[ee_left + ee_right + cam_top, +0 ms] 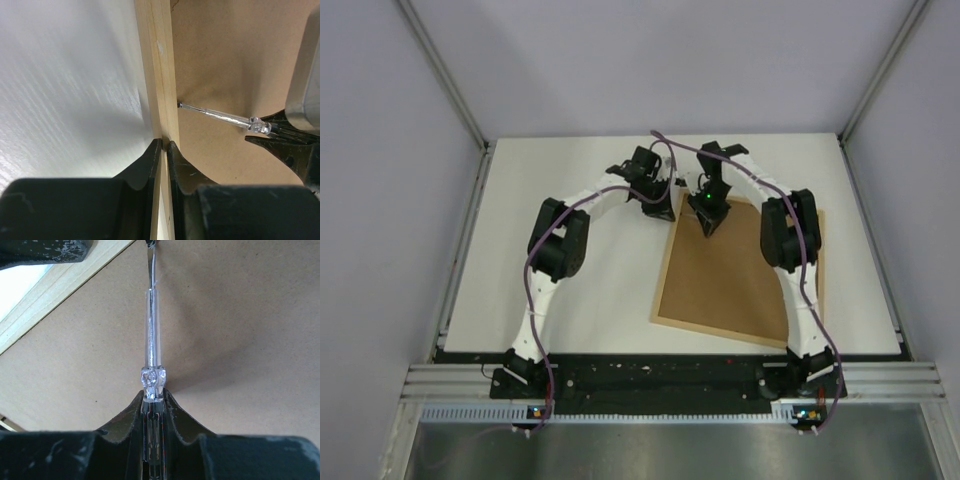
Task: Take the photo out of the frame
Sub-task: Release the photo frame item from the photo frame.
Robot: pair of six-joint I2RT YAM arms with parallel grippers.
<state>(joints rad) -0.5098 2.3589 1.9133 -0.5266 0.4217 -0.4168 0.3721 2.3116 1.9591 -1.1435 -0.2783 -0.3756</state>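
Frame (730, 285): laid with its brown back (240, 340) uppermost on the table (580, 300), right of centre in the top view.
Photo: not seen in any view; presumed to lie beneath the brown back.
Left gripper (165, 142): shut, its tips pressed on top of the wood rail (157, 75) at the frame's upper left corner.
Right gripper (152, 392): closed on the handle of a clear screwdriver (151, 340).
Tool axis: pointed straight up from the jaws in the right wrist view, toward the rail.
Key relation: the tip is set at the seam between rail and back, just above the left gripper's tips in the left wrist view.
Nearer arm: both are placed at the same corner.
Next move, as judged: the back is to be prised up at this seam while the rail is pinned.
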